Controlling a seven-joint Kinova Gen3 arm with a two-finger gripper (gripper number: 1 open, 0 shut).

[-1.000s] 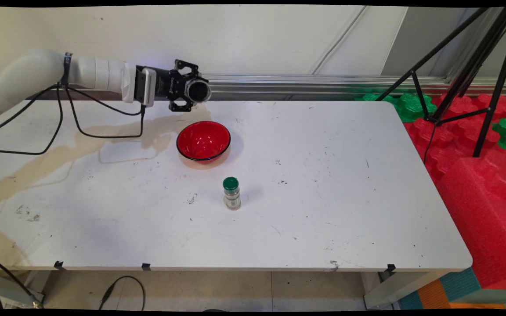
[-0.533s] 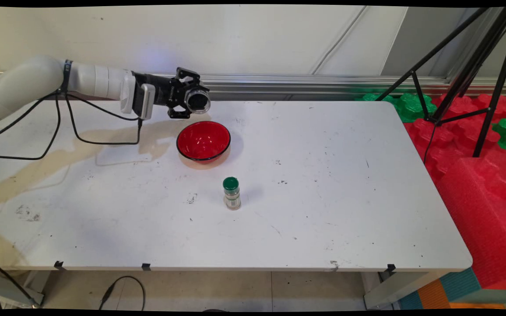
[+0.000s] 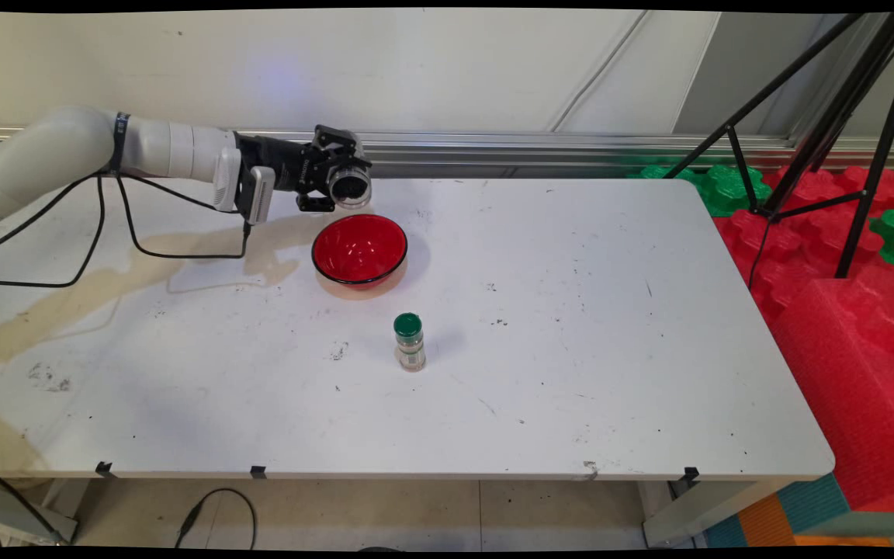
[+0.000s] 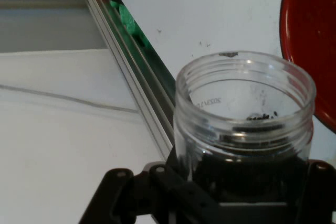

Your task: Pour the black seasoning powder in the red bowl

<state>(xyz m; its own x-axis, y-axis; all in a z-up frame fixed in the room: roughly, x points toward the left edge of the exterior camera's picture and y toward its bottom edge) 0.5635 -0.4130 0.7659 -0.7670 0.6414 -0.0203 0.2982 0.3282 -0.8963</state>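
Above one red bowl (image 3: 359,248): end effector (image 3: 338,180) clamping one lidless jar (image 4: 244,109), seemingly near-empty; one green-capped bottle (image 3: 409,341) apart.

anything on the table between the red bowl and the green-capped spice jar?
Nothing: in the main view, only bare, scuffed white table separates the red bowl from the green-capped spice jar. The hand view doesn't cover that stretch.

This looks like a robot lab or test room. A stained white table (image 3: 571,373) stands under the gripper (image 3: 342,180), against a bare wall with a metal rail (image 3: 540,141). Far to the gripper's side stand a black tripod (image 3: 843,116) and red and green foam blocks (image 3: 843,310).
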